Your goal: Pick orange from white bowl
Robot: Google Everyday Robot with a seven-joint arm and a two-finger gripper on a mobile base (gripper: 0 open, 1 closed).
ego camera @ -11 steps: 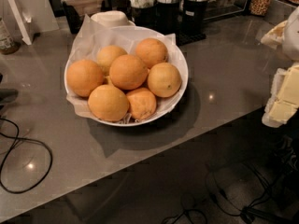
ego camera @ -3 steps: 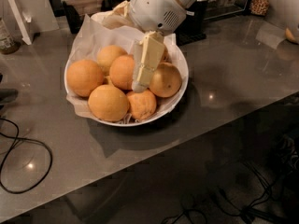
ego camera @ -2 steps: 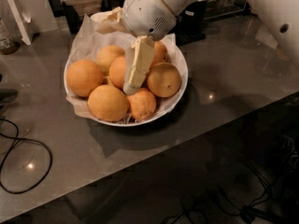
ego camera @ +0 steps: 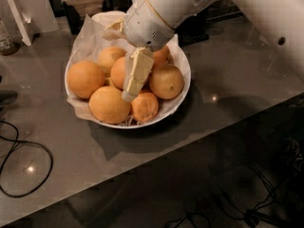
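Observation:
The white bowl (ego camera: 184, 65), wide and lined with crumpled white paper, stands on the grey counter and holds several oranges. My gripper (ego camera: 130, 88) hangs over the middle of the bowl, its cream-coloured tip pointing down among the fruit. The orange (ego camera: 117, 73), round and deep orange, lies at the bowl's centre, right behind the gripper and partly hidden by it. Large oranges lie at the left (ego camera: 85, 79) and front (ego camera: 109, 104). A lumpy dented orange (ego camera: 145, 107) and a paler one (ego camera: 166, 81) lie to the right.
A small upturned white cup (ego camera: 106, 17) sits behind the bowl. A black cable (ego camera: 28, 167) loops over the counter's left front. The counter's front edge (ego camera: 199, 136) runs diagonally, with cables on the floor below. Dark containers stand at the back.
The arm came in from the right edge to above the bowl. In the last second the gripper has shifted left and lower, onto the central orange.

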